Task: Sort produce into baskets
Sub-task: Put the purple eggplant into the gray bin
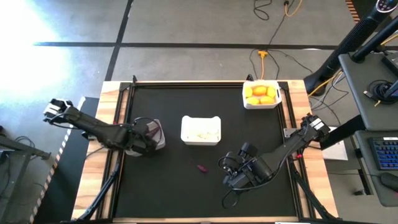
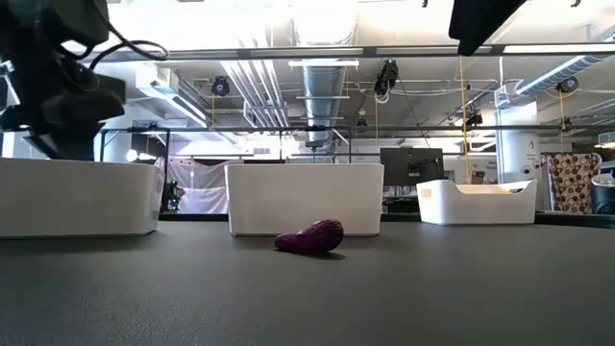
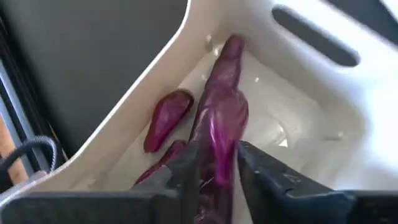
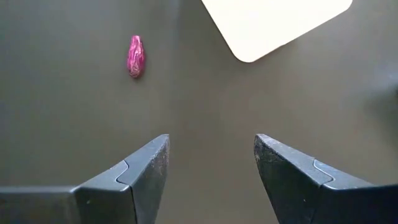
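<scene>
My left gripper [image 1: 151, 134] hangs over the left white basket [image 1: 159, 135] and is shut on a long purple eggplant [image 3: 221, 112]. Two smaller purple eggplants [image 3: 166, 118] lie on that basket's floor. A small purple piece [image 1: 202, 167] lies on the black mat, also in the low view [image 2: 310, 237] and the right wrist view [image 4: 135, 56]. My right gripper [image 4: 211, 165] is open and empty above the mat, right of that piece. The middle basket [image 1: 201, 130] holds pale items. The far right basket [image 1: 261, 95] holds yellow lemons. My left gripper pinches the long eggplant between its two fingers [image 3: 186, 171] at its near end [image 3: 217, 165]. The fingers lie along it. The eggplant points away from the gripper down into the basket, its far tip [image 3: 233, 43] near the basket's wall; whether it touches, I cannot tell.
The black mat [image 1: 161, 193] fills the table inside a wooden frame. A yellow cable [image 1: 267, 37] runs on the floor beyond the far edge. A desk with a keyboard [image 1: 385, 152] stands to the right.
</scene>
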